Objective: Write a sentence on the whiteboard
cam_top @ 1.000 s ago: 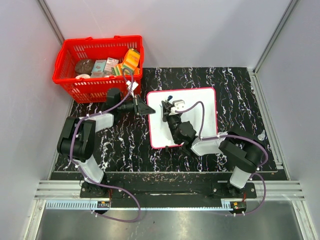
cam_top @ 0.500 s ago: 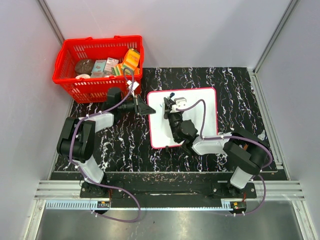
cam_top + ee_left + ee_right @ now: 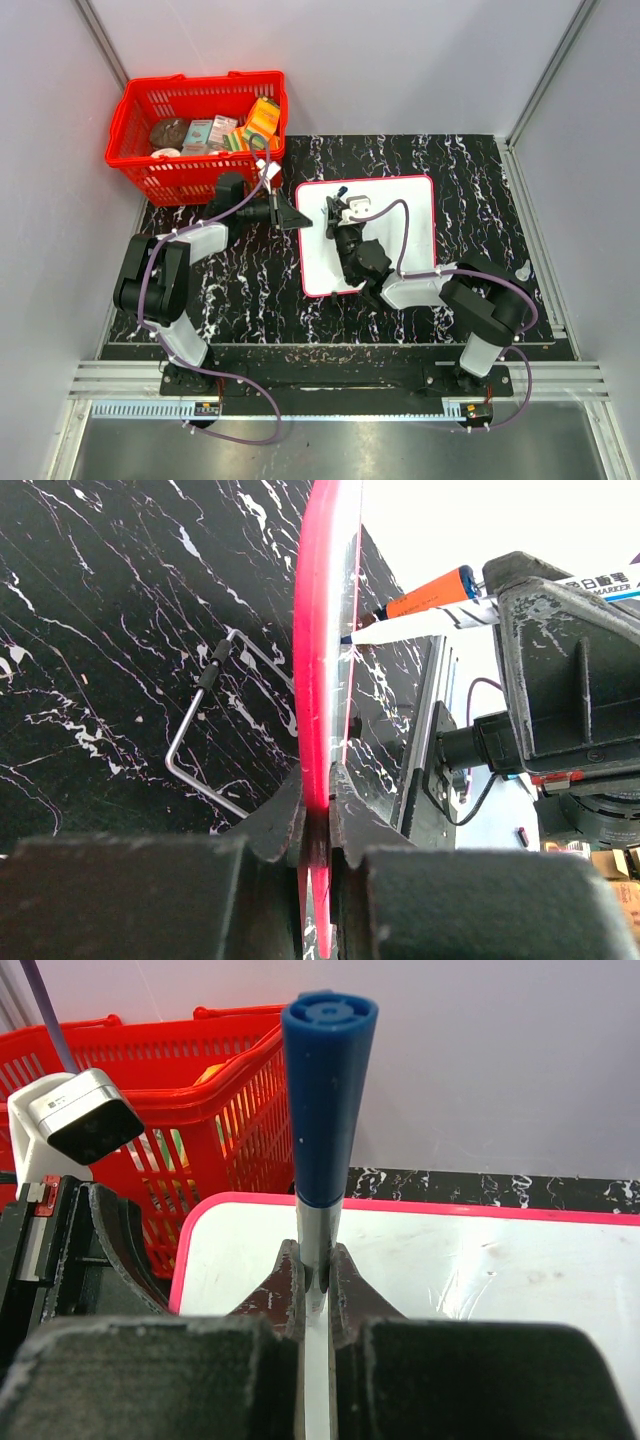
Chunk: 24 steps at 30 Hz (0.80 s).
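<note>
- Left tool (image 3: 318,790) pinches the board (image 3: 400,215) by its left rim; right tool (image 3: 315,1270) is clamped on the marker (image 3: 325,1090).
- Basket (image 3: 200,180): near the board's far-left corner, crowding the left arm.
- Board: propped up at a slant, stiff, light, likely to slide; the rim is the place to hold it.
- Marker: slim, smooth, may slip; tip at the board.
- Wire stand (image 3: 192,715): 1, behind the board.

- My left arm (image 3: 165,290) and right arm (image 3: 485,310): matte black joints, glossy white shell links.
- Thin purple cables (image 3: 404,235) loop along both.
- The left gripper (image 3: 320,785) has dark grey fingers (image 3: 272,832), scuffed whitish at the edges.
- White boxy wrist camera (image 3: 78,1112), with a dark face.
</note>
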### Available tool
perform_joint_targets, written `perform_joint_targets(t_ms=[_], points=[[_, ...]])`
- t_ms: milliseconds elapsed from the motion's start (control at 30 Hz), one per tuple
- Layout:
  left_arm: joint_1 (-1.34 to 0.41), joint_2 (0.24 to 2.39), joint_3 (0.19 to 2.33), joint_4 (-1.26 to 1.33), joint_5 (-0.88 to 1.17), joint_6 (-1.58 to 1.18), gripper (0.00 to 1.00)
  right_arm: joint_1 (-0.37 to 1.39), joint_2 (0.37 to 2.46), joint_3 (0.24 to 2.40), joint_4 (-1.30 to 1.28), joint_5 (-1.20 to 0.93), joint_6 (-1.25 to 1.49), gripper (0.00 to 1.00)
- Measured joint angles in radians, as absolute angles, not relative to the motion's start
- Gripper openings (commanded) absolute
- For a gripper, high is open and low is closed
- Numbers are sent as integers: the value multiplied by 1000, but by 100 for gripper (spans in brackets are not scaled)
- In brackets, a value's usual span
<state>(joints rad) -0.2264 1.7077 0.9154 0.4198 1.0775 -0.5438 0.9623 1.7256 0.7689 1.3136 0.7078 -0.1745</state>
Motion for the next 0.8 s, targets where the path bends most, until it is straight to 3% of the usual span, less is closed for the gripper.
perform_joint_targets(t_ms=[800], points=[[-234, 1705, 921, 378, 1074, -516, 0, 962, 1701, 705, 1332, 692, -57, 0]])
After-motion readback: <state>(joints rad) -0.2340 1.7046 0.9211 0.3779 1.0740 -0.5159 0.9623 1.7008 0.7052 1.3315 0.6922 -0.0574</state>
